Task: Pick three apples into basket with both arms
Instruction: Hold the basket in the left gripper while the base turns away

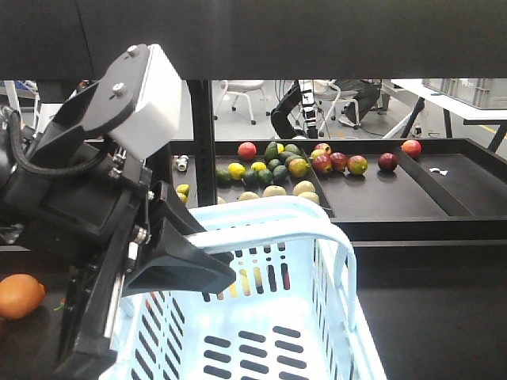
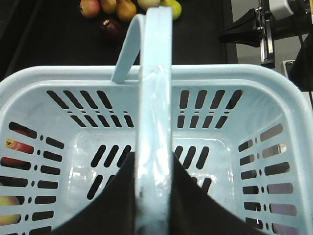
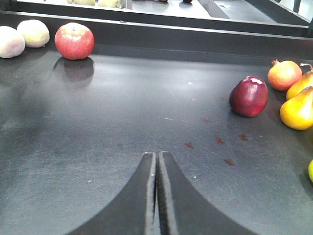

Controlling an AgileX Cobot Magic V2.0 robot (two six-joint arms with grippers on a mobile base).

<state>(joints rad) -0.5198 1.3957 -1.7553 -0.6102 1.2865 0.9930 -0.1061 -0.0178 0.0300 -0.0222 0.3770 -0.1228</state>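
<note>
Left wrist: claw (image 2: 153,157) around basket handle (image 2: 155,73).

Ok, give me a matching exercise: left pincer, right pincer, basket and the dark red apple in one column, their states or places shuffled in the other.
1 left pincer
2 right pincer
3 basket
4 dark red apple

A no fruit inside
B closed on nothing
C on the table next to a yellow pear
D clamped on the handle

Pairs: 1-D, 2-B, 3-A, 4-C

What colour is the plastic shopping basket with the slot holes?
Pale blue-white. The slotted plastic basket shows best in the left wrist view.
</note>
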